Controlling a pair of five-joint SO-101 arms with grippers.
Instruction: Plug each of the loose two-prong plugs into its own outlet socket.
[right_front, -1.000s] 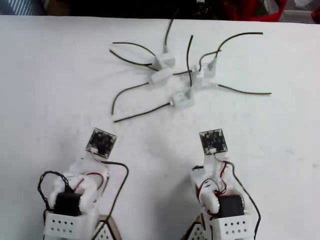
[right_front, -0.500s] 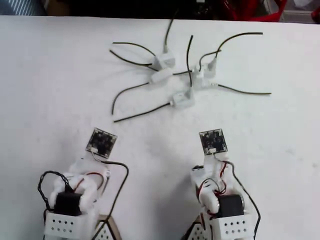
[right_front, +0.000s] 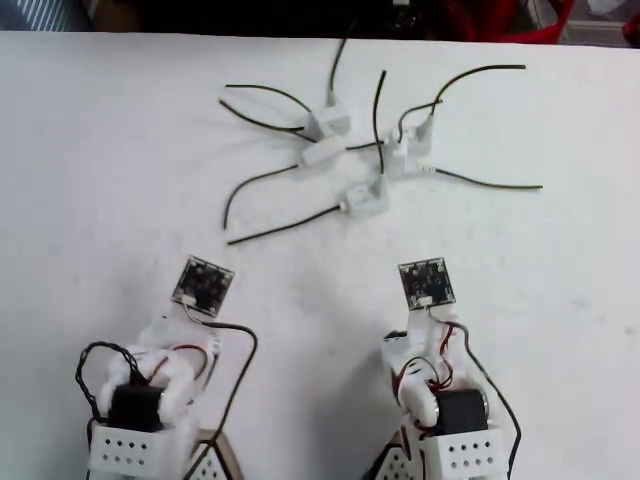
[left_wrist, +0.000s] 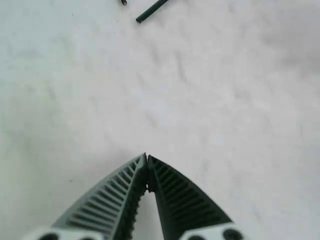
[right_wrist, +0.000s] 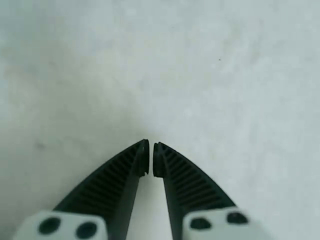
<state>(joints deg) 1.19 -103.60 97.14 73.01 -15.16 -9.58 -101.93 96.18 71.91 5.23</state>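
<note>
left gripper (left_wrist: 147, 160) closed, tips touching, nothing held, over bare table (right_front: 90, 180) by the near edge. right gripper (right_wrist: 151, 152) likewise closed, empty. plugs and sockets (right_front: 366, 196) lie tangled toward far edge, centre, well apart from both. nothing has shifted since earlier frames.

Cluster of white plugs and sockets (right_front: 322, 152), dark wires (right_front: 285, 225) splayed, far-centre on table (right_front: 100, 150); left arm (right_front: 150, 380), right arm (right_front: 430, 385) at near edge, well apart from cluster
</note>
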